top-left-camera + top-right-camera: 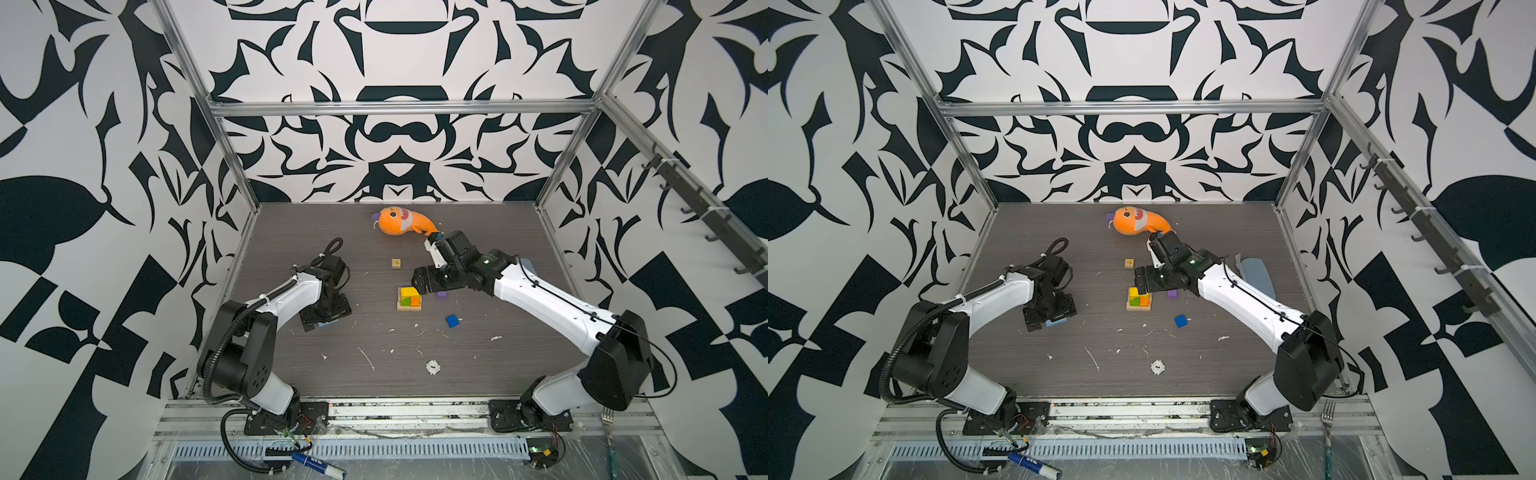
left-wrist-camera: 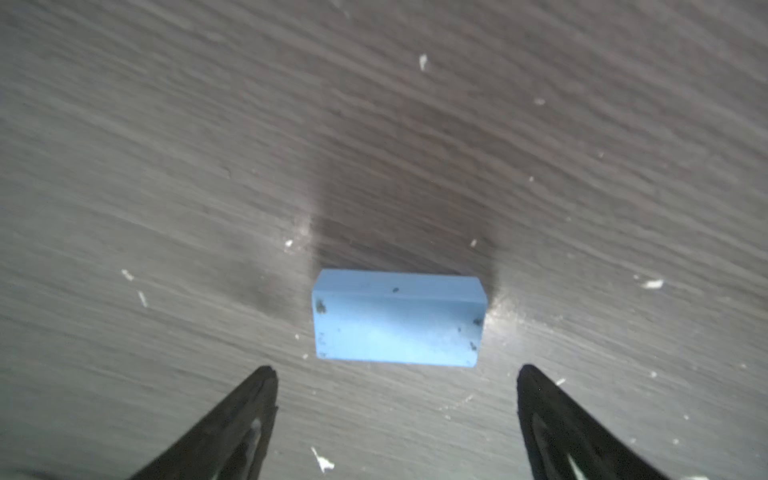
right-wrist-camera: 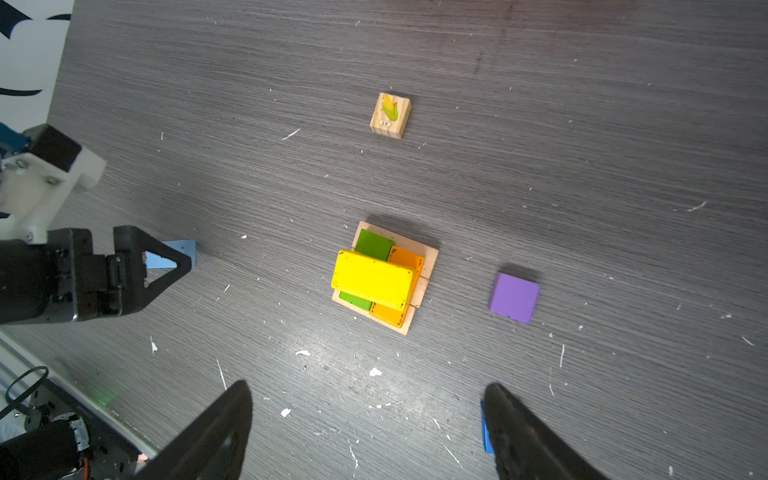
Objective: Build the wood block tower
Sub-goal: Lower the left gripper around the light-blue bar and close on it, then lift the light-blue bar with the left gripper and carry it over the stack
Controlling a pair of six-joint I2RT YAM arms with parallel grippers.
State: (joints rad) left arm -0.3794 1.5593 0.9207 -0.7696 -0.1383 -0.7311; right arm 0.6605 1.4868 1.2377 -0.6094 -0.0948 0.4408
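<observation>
i'm on the pickup of the light-blue brick (image 2: 398,320) for the tower (image 3: 380,282). my left gripper (image 2: 397,369) stands wide open and empty, the brick flat on the table (image 2: 166,166) just ahead of its tips. next i judge: lower, straddle, close. the right gripper (image 3: 368,387) hovers open and empty above the tower.

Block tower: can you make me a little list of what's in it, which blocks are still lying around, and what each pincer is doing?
Tower: yellow brick on top; green brick and orange brick under it; tan bars at the bottom
Loose blocks: purple cube, blue cube, corn picture block, light-blue brick
Left pincer: open, at the light-blue brick, not gripping it
Right pincer: open, holding nothing, near the tower
Other toy: orange plush fish, at the back
</observation>
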